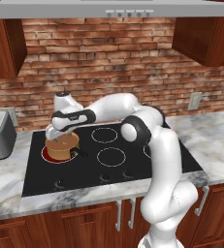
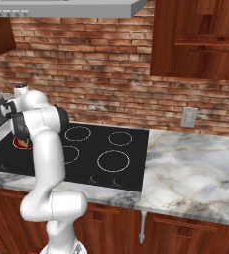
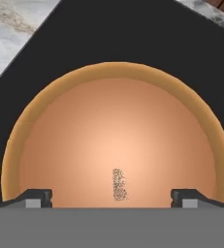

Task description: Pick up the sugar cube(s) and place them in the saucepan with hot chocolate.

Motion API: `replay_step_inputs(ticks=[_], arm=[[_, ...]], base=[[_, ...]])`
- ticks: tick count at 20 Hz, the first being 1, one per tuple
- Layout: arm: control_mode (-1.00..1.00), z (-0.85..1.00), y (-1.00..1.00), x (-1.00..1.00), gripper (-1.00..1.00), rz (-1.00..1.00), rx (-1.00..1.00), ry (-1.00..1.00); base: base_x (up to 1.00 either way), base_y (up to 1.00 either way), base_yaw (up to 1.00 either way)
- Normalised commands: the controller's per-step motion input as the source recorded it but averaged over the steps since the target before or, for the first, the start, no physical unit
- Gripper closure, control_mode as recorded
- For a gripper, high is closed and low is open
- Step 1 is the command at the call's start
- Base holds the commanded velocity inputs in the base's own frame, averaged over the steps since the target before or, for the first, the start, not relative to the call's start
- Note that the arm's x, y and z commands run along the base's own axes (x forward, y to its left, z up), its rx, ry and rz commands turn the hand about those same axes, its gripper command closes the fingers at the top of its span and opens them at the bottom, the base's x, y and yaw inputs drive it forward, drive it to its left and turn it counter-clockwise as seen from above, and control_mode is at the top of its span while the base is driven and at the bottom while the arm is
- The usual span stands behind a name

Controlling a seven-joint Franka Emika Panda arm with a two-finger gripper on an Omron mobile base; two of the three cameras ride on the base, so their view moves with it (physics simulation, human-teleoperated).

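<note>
Hand view | we are holding the two-finger gripper (image 3: 111,197) spread wide and empty over the round copper-orange saucepan (image 3: 114,140) on the black stovetop (image 3: 133,34) | speckled sugar cube (image 3: 119,184) lying inside | we are advising a straight lift, clear of the rim.

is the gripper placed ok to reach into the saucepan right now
Probably yes. The gripper hangs right above the open saucepan, fingers spread wide, with nothing between them and the light brown surface. A speckled sugar cube already lies in it. The pot has no lid.
</note>
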Motion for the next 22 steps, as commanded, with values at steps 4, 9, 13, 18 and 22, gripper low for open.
replay_step_inputs(ticks=[4, 9, 13, 18, 22], arm=[[-1.00, 0.27, 0.00, -0.22, -1.00, 0.00, 0.00, -0.01], [-1.00, 0.30, 0.00, -0.37, -1.00, 0.00, 0.00, -0.06], [-1.00, 0.41, 0.00, -0.31, -1.00, 0.00, 0.00, -0.11], [-1.00, 0.22, -0.30, -0.04, -1.00, 0.00, 0.02, -0.04], [-1.00, 0.17, -0.48, 0.00, -1.00, 0.00, 0.03, -0.01]], base=[[0.00, 0.00, 0.00], [0.00, 0.00, 0.00], [0.00, 0.00, 0.00], [0.00, 0.00, 0.00], [0.00, 0.00, 0.00]])
